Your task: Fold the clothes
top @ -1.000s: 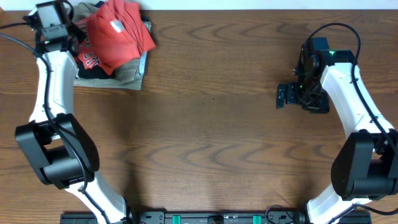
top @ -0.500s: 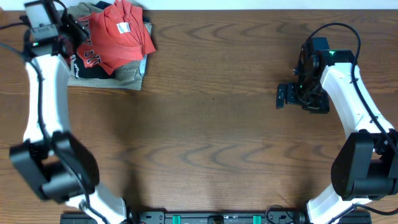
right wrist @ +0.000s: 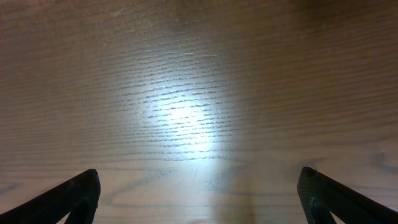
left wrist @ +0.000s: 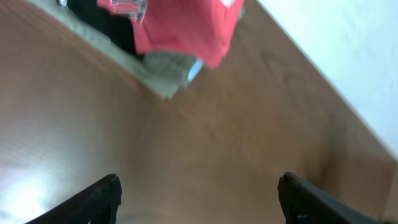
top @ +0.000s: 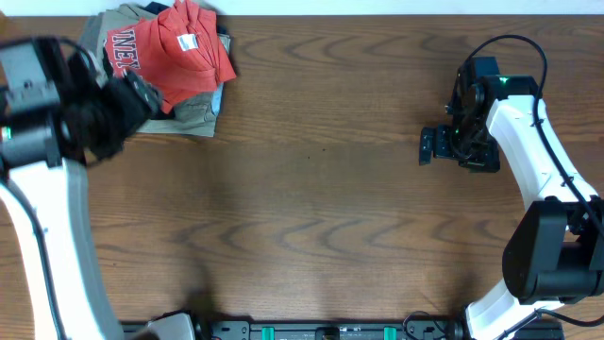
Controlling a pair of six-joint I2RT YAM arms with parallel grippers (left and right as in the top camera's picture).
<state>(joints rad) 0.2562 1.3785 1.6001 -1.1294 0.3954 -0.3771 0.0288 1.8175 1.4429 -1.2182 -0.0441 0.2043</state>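
The red-orange T-shirt (top: 185, 52) lies crumpled on a pile of garments at the table's back left, its small white neck label facing up and white lettering showing at the pile's left (top: 124, 49). In the left wrist view the shirt (left wrist: 186, 25) is at the top edge. My left gripper (top: 140, 94) is blurred, raised above the table just front-left of the pile; its jaws (left wrist: 199, 190) are open and empty over bare wood. My right gripper (top: 430, 144) is at the right side of the table, open and empty (right wrist: 199, 180) over bare wood.
A khaki folded garment (top: 192, 113) lies under the shirt and also shows in the left wrist view (left wrist: 163, 67). A black garment (left wrist: 93, 15) is beside it. The wooden table (top: 311, 208) stretches between the arms. A white wall (left wrist: 348, 56) borders the table's back edge.
My left arm has swung away from the pile's back-left corner, rising toward the camera and coming forward. The lettered part of the shirt now shows. The right arm has not moved.
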